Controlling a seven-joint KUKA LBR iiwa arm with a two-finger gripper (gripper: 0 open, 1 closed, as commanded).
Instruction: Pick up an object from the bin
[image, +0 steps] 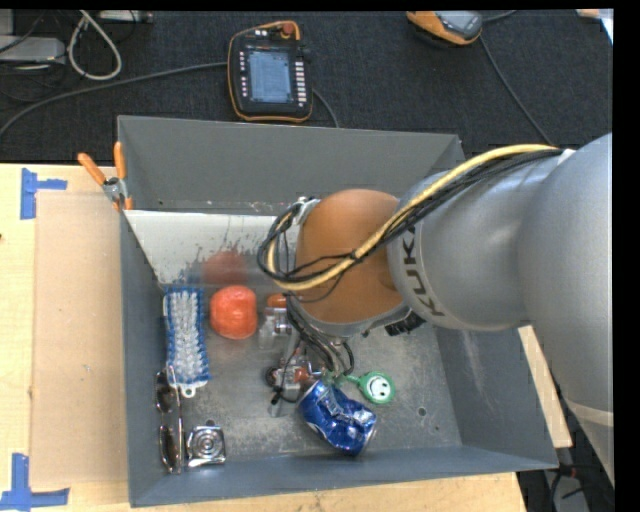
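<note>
My gripper (288, 376) hangs below the orange wrist cover, near the middle of the bin floor. Its tip is low, just left of a crushed blue can (336, 419) that lies at the front centre. A small round green piece with a smiling face (377, 387) lies right of the gripper, touching the can's upper edge. A red-orange ball (233, 312) rests to the upper left of the gripper, a short way off. Nothing shows held in the gripper.
A blue and white brush (186, 336) lies lengthwise along the left wall. A pair of dark glasses (167, 422) and a square metal piece (207, 443) sit in the front left corner. The arm and its cables cover the bin's back right part.
</note>
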